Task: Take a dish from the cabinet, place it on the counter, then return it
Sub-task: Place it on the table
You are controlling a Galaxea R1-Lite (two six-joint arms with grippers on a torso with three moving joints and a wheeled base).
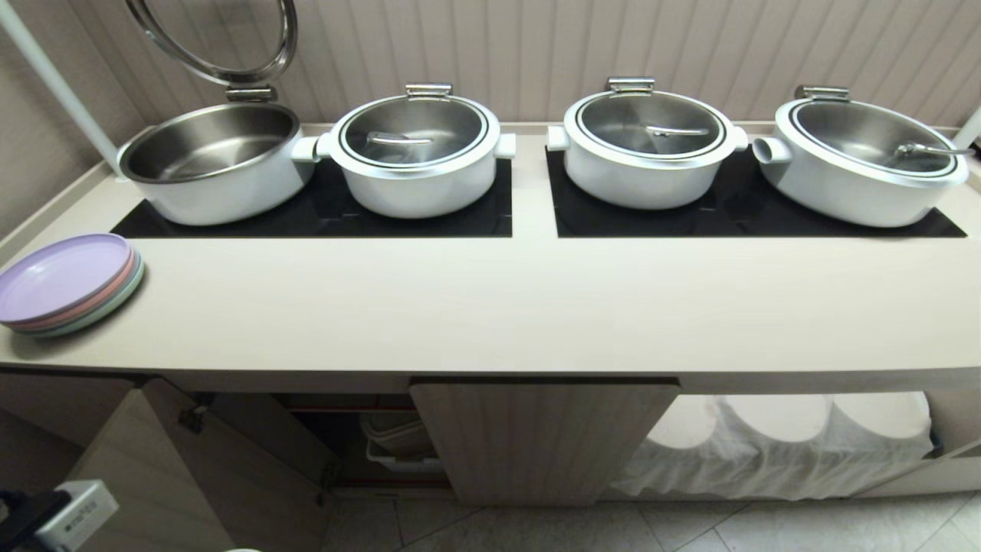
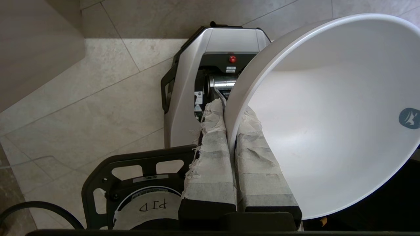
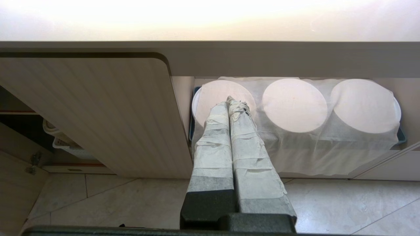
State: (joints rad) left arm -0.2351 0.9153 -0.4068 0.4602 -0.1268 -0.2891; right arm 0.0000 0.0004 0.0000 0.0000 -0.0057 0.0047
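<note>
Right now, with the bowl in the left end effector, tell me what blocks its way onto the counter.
Nothing visible blocks it. The left end effector grips the white bowl by its rim, low over the floor. The counter has a bare front strip; the plates and the pots sit aside.

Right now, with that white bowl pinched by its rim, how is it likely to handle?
Likely stiff and breakable: the white bowl looks like glazed ceramic. The left tool grips only its thin rim, so it could pivot or slip. Padded fingers probably help.

Glossy white ceramic dish (image 2: 328, 114); smooth matt counter (image 1: 490, 307); white pots with steel interiors (image 1: 214, 161)
</note>
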